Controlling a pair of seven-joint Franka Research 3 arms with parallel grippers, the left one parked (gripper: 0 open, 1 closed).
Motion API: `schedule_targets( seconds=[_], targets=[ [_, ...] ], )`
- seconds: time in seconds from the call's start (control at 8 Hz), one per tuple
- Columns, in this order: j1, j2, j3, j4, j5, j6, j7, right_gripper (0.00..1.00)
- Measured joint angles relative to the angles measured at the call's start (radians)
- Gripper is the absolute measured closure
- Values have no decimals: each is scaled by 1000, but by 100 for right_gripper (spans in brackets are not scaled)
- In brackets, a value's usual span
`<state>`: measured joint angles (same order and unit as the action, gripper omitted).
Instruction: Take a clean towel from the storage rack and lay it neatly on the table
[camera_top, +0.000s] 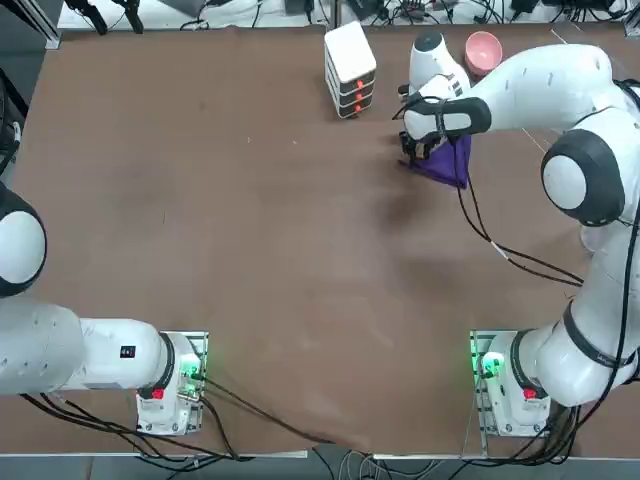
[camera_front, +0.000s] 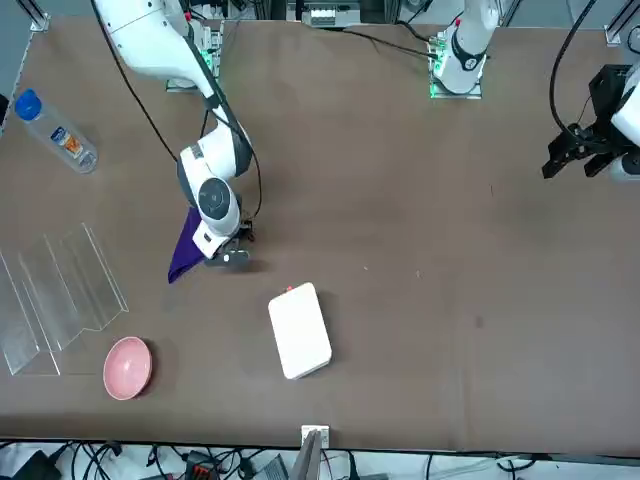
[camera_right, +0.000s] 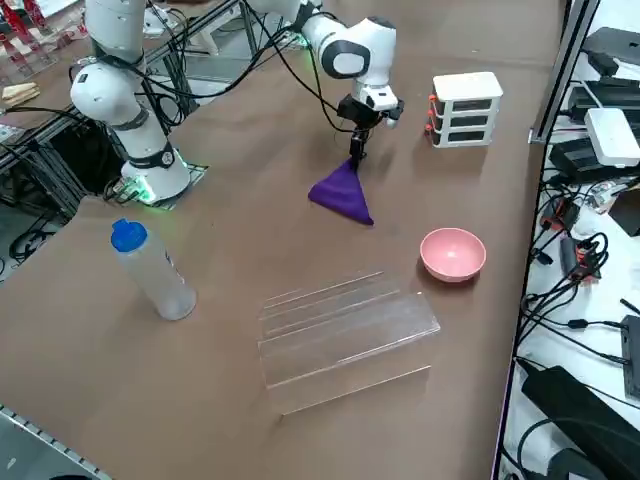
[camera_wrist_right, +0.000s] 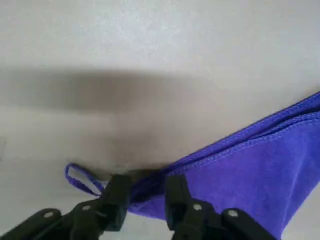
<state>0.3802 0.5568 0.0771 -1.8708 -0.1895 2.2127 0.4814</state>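
Observation:
My right gripper (camera_wrist_right: 146, 194) is part open over one corner of the deep purple towel (camera_wrist_right: 250, 170), and a small loop tag sticks out beside the fingers. The towel (camera_right: 343, 193) lies under the gripper (camera_right: 354, 152) in a triangle, its wide lower edge spread on the brown table (camera_right: 250, 230). From overhead, the gripper (camera_top: 416, 154) and towel (camera_top: 448, 162) are at the far right of the table (camera_top: 250, 250), just right of the white stacked box. The clear-rod storage rack (camera_right: 345, 325) stands apart from the towel, with nothing on it; it also shows as the rack (camera_front: 60, 290) in the front view.
The white stacked box (camera_top: 350, 68) with orange marks stands near the far edge, close to the gripper. A pink bowl (camera_right: 453, 253) sits between the rack and the box. A clear bottle (camera_right: 150, 270) with a blue cap stands upright by the right edge.

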Motion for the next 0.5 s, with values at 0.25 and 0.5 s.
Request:
schedule_targets(
  seconds=[0.25,0.5],
  targets=[
    [1,0,0,-1,0,-34,14,55],
    [4,0,0,-1,0,-43,24,55]
  ],
)
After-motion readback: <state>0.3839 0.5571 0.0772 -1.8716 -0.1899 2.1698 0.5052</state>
